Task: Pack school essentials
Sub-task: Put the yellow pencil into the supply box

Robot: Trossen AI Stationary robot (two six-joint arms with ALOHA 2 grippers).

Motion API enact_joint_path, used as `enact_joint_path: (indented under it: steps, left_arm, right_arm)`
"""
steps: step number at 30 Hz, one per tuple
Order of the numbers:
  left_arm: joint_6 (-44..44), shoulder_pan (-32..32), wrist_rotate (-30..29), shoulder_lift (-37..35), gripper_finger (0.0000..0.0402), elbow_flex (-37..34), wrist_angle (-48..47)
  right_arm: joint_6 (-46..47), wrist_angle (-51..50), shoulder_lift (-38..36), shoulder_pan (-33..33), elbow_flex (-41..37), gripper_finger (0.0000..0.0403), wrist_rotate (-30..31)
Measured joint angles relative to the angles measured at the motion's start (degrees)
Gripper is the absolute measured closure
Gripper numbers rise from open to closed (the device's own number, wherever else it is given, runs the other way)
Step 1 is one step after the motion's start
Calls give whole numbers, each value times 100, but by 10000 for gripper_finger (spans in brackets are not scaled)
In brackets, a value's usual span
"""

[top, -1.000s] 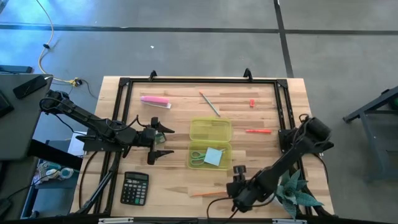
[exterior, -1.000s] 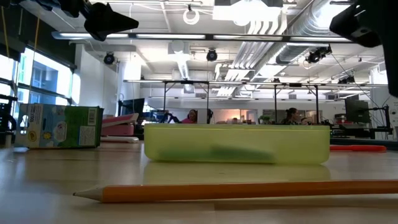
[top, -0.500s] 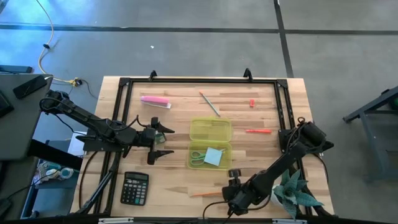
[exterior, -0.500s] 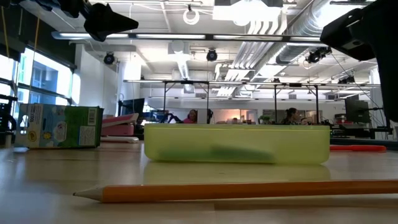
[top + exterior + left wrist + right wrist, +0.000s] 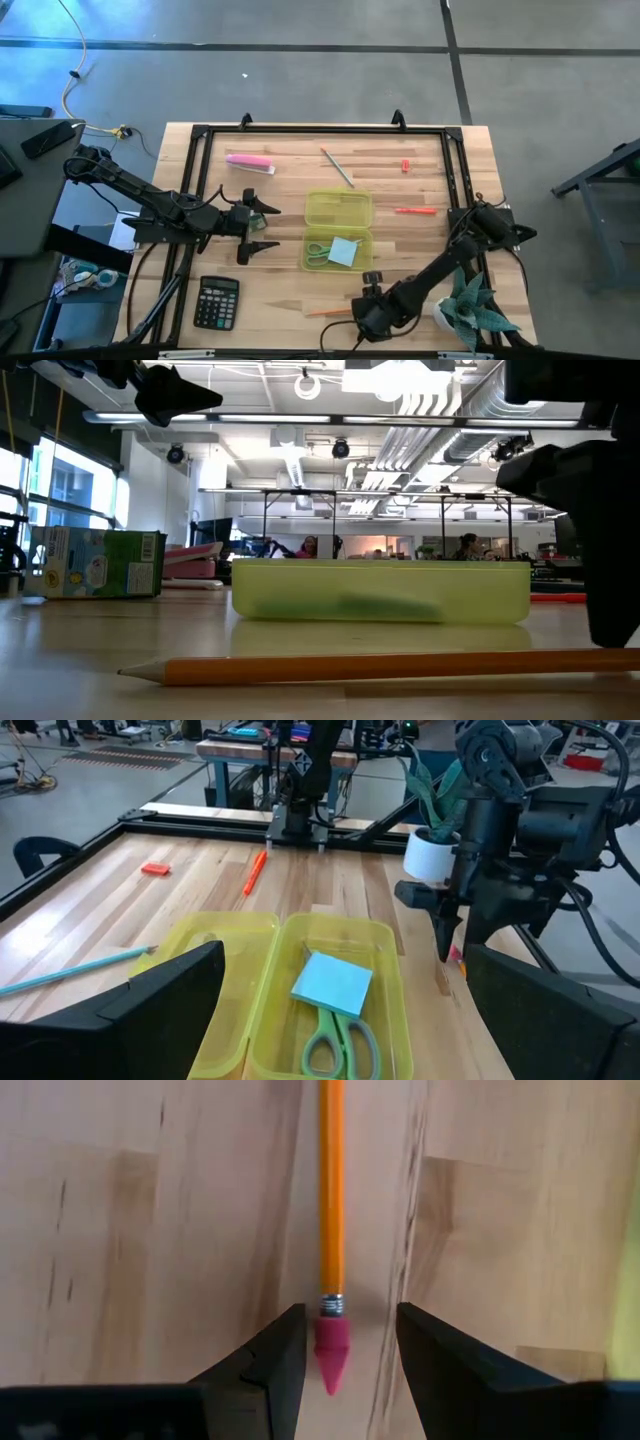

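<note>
Orange pencil (image 5: 328,311) lies flat on the wooden bench (image 5: 420,180) at the lower centre of the high view, apart from the open yellow-green case (image 5: 338,230) that already holds green-handled scissors (image 5: 317,250) and a light-blue note pad (image 5: 344,251). The right gripper (image 5: 338,1342), low over the pencil's pink eraser end (image 5: 331,1356), stands parted with a finger on either side of it, gripping nothing yet. The left gripper (image 5: 258,228), spread wide and empty, waits at centre left beside the case. Light, stiff and slim, the pencil looks likely to roll or pivot if pinched at its rubbery tip; a hold across the painted shaft just past the metal ferrule (image 5: 332,1304) seems the firmer choice.
</note>
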Motion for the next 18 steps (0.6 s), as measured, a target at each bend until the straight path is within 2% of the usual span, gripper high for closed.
enact_joint_path:
  steps: [5,14,18]
  left_arm:
    - [0,0,0,0,2,0,0]
    - [0,0,0,0,2,0,-2]
    - [0,0,0,0,2,0,-2]
  right_arm:
    - [137,9,23,-91,14,277,-398]
    - [155,-5,36,-83,14,381,-398]
    - [25,-30,39,-68,12,394,-387]
